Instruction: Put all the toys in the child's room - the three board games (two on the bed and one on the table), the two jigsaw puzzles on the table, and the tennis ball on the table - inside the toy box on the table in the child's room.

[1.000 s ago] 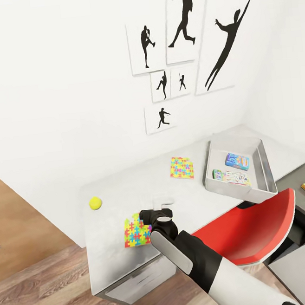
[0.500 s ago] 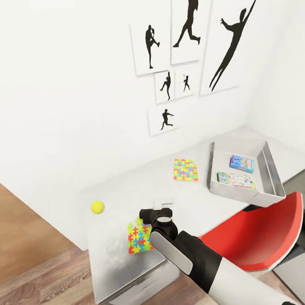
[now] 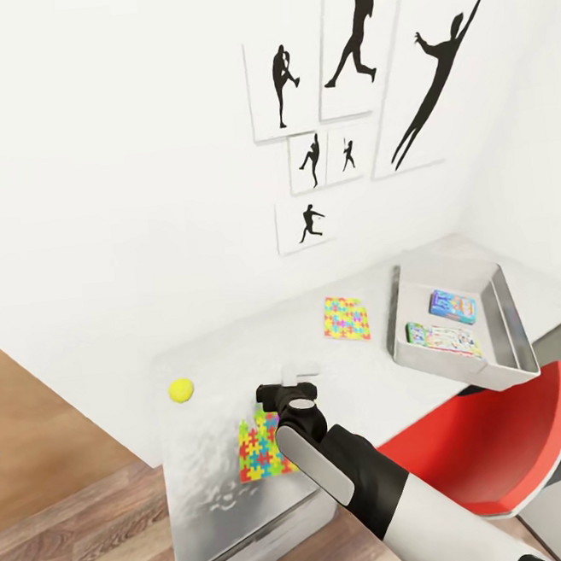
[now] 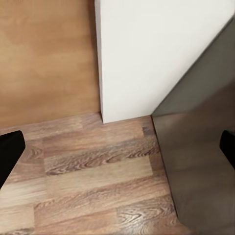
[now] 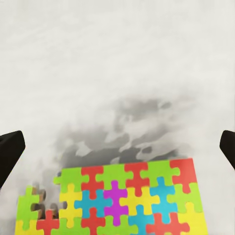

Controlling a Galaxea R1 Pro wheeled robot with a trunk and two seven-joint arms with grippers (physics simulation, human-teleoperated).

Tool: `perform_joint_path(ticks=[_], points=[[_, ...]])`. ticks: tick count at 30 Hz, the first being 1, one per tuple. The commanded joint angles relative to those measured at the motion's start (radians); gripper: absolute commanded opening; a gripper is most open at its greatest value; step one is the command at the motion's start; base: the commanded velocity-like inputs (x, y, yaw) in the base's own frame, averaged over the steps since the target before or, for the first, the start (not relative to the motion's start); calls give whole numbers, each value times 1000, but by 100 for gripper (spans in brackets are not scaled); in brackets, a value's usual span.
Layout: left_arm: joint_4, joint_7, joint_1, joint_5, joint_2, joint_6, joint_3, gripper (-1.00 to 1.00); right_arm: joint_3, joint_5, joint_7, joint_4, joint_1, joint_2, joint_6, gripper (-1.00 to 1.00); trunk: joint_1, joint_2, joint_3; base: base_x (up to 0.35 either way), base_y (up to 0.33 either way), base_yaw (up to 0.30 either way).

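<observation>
The right claw (image 3: 284, 393) hung over the near jigsaw puzzle (image 3: 262, 443) lying flat on the tabletop (image 3: 200, 468), its fingers spread wide (left claw (image 4: 117, 152) likewise apart, over floor), and the thin sheet risked sliding instead of lifting.

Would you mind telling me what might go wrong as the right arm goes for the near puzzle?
The near jigsaw puzzle lies flat near the table edge, so the open right gripper may push it off rather than pinch it. It is also thin, so the fingers may scrape the top. The red chair stands beneath the toy box, possibly crowding the carry.
</observation>
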Motion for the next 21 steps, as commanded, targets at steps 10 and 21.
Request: perform_joint_path(ticks=[10, 21], points=[[-1, -9, -2, -7, -2, 8, 2, 100, -1, -5, -7, 1, -1, 0, 5, 100, 1, -2, -2, 19, 0, 0], [-2, -12, -2, -7, 0, 14, 3, 100, -4, -6, -7, 45, -3, 0, 6, 100, 1, -2, -8, 1, 0, 0]])
